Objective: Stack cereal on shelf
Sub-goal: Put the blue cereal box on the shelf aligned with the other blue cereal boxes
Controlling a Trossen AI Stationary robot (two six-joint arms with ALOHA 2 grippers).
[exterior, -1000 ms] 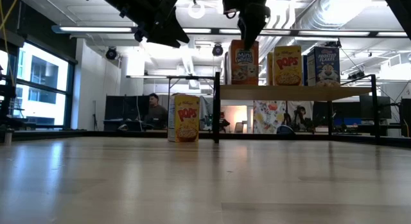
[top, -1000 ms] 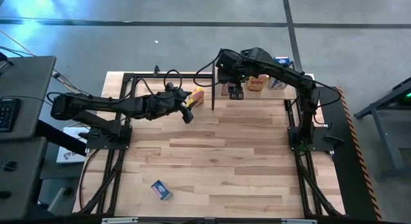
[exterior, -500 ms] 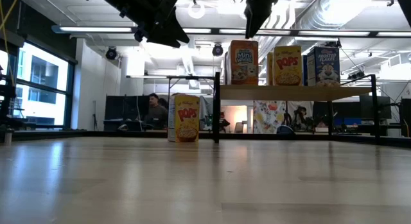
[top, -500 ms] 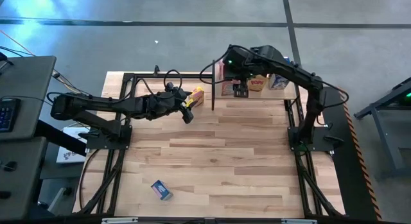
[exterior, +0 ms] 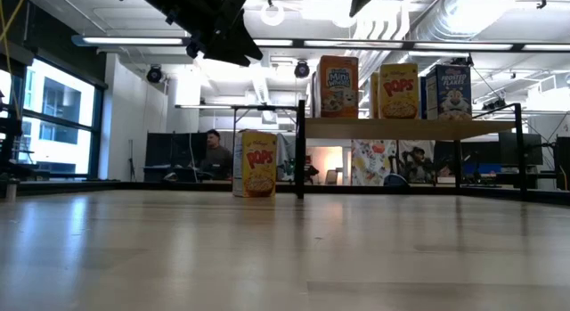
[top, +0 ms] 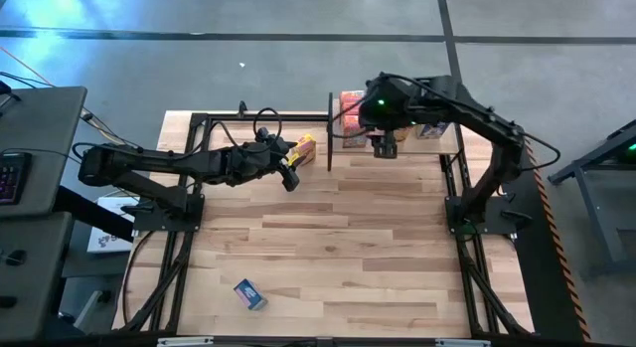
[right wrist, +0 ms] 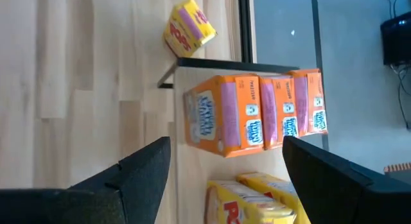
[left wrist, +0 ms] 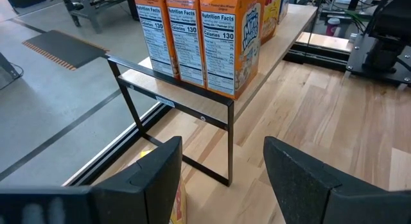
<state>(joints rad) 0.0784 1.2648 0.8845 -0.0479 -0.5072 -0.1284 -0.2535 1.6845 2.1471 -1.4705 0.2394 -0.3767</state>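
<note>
Right gripper (top: 386, 146) above upright orange boxes (right wrist: 257, 118)

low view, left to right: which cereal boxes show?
Yellow Pops box on the tabletop → orange Mini-Wheats box on the shelf → yellow Pops box on the shelf → blue box on the shelf.

Open-plan lab; exposed ceiling ducts (exterior: 463, 21), desks, seated person (exterior: 214, 151).
</note>
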